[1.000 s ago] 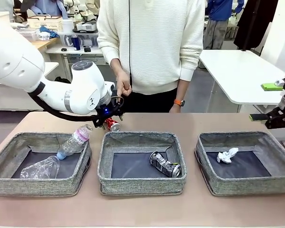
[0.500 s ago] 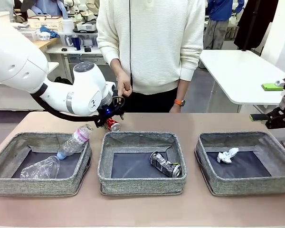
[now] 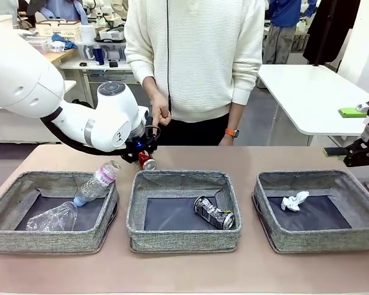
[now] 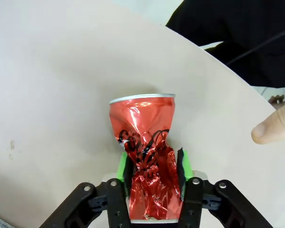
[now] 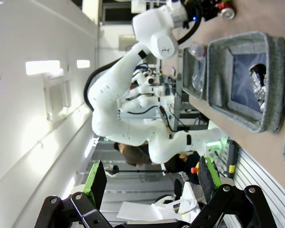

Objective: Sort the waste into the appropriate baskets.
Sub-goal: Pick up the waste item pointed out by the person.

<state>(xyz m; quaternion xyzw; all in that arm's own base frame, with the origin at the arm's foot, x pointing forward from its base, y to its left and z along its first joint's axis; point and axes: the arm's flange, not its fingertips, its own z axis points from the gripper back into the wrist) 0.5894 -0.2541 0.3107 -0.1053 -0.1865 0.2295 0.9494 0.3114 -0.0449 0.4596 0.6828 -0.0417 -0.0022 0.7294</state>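
Note:
A crushed red can (image 4: pixel 142 123) lies on the tan table just behind the middle basket (image 3: pixel 181 177). My left gripper (image 4: pixel 152 159) is down over it, both green pads pressed against its dented waist; from the front the gripper (image 3: pixel 144 158) and the red can (image 3: pixel 148 163) sit at the basket's far left corner. A crushed black can (image 3: pixel 213 212) lies in the middle basket. The left basket (image 3: pixel 49 178) holds a crushed clear bottle (image 3: pixel 52 218) and a pink-labelled bottle (image 3: pixel 98 181). Crumpled paper (image 3: pixel 294 201) rests in the right basket (image 3: pixel 313 177). My right gripper (image 3: pixel 361 152) hangs open above the table's right end.
A person in a white sweater stands at the far edge, one hand (image 3: pixel 160 114) hovering just above my left gripper, and a fingertip (image 4: pixel 273 126) shows close to the can. The three baskets line the front of the table.
The left gripper's jaws have come together onto the red can, and the left arm has edged slightly right. The right arm has not moved.

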